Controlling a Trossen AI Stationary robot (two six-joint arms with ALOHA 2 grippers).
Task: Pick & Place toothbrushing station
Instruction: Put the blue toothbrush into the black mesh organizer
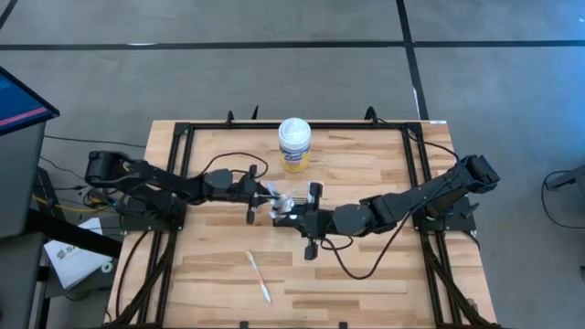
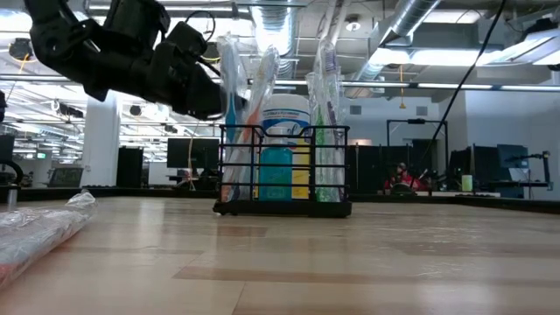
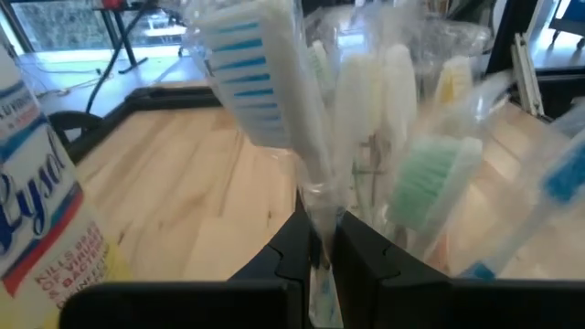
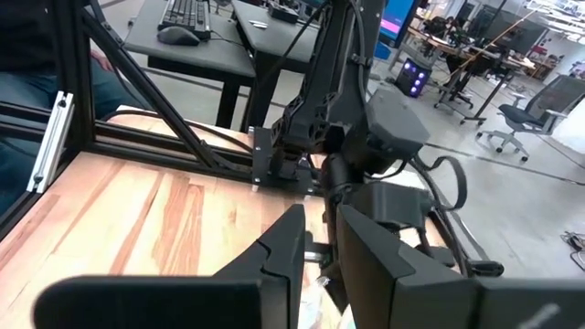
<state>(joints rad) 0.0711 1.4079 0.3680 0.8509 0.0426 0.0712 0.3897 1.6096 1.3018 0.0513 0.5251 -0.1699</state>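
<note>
The toothbrushing station, a black wire holder [image 1: 285, 206] [image 2: 284, 206], stands mid-table with several plastic-wrapped toothbrushes upright in it. My left gripper [image 1: 259, 194] [image 3: 318, 251] reaches in from the table's left, level with the brush tops, and is shut on a wrapped toothbrush with a blue-and-white head [image 3: 251, 73]. My right gripper [image 1: 291, 217] [image 4: 320, 247] comes from the table's right, above the holder, its fingers almost together. Clear wrapping [image 4: 311, 297] shows below them. My left gripper pinches the wrapped toothbrush's neck [image 3: 320, 206], just under the head, between its two fingers. The fingers come level from the table's left and lie across the brush. The brush stands nearly upright, its lower end [image 2: 229, 179] inside the holder. My right gripper: I cannot tell whether it touches anything.
A white canister with a yellow label [image 1: 294, 144] [image 3: 37, 210] stands just beyond the holder. A loose wrapped toothbrush [image 1: 258, 276] [image 2: 39, 229] lies on the near left part of the table. A black frame [image 1: 187, 128] runs around the table's edges.
</note>
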